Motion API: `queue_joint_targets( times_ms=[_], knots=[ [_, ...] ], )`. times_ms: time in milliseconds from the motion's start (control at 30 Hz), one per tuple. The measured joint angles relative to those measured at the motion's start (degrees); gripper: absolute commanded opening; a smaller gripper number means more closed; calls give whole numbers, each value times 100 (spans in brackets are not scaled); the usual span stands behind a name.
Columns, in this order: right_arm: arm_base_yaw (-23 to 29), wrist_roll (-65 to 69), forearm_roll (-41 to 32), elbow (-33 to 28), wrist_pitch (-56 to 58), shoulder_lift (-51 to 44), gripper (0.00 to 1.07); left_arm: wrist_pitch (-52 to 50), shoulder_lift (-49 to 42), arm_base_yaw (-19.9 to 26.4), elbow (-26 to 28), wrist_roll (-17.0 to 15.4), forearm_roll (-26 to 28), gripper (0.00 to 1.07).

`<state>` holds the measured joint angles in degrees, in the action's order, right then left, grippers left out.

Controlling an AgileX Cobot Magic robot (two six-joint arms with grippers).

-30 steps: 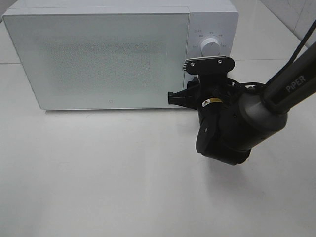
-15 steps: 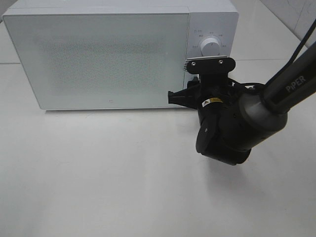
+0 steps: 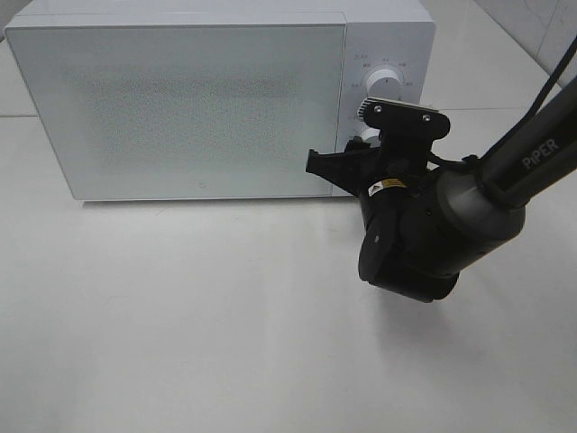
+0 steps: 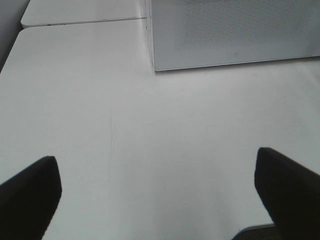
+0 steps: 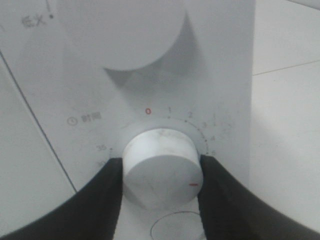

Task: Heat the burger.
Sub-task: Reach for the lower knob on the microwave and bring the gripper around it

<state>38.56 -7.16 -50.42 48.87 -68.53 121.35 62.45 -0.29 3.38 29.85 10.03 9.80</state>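
So the right gripper (image 5: 160,161) is half open and clamped on the microwave's lower timer knob (image 5: 162,182). One black finger (image 5: 100,200) is pressed against each side of the white dial, no gap that I can see. The little red tick on the knob face sits round past the 5 on the printed scale, well off the red 0. Just above it on the same control panel is the other, bigger knob (image 5: 120,30), and nothing is touching that one.

From the high camera you get the right arm (image 3: 532,162) with the PiPER lettering coming in from the right edge. Its chunky black wrist hangs in front of the panel, at the right-hand end of the microwave (image 3: 198,108). The microwave itself is white and its door (image 3: 180,99) is shut flush. The door's speckled, frosted front lets you see nothing inside.

The burger: honestly can't tell where it is. It's not out in the open in any of the three views, and I can't see through that door, so I'm not gonna claim anything.

The left gripper (image 4: 157,187) is spread as wide as it goes, holding nothing. Its two dark fingers (image 4: 30,195) hang over the bare white table (image 3: 180,316), well apart from the microwave's front left corner.
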Motion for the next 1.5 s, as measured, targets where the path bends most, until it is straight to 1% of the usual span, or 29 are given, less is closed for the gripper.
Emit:
queue_joint_targets(
  times_ms=[167, 733, 967, 1267, 1500],
  knots=[
    [0, 602, 46, -17, 0, 0, 6, 0, 0, 0, 0, 0, 0, 98],
    [0, 2005, 86, -29, -17, 0, 6, 0, 0, 0, 0, 0, 0, 98],
    [0, 2888, 189, -40, -29, 6, 7, 0, 0, 0, 0, 0, 0, 98],
    [0, 3157, 218, -57, -46, 6, 8, 0, 0, 0, 0, 0, -6, 98],
    [0, 3885, 223, -57, -57, 6, 9, 0, 0, 0, 0, 0, -6, 98]
  ],
)
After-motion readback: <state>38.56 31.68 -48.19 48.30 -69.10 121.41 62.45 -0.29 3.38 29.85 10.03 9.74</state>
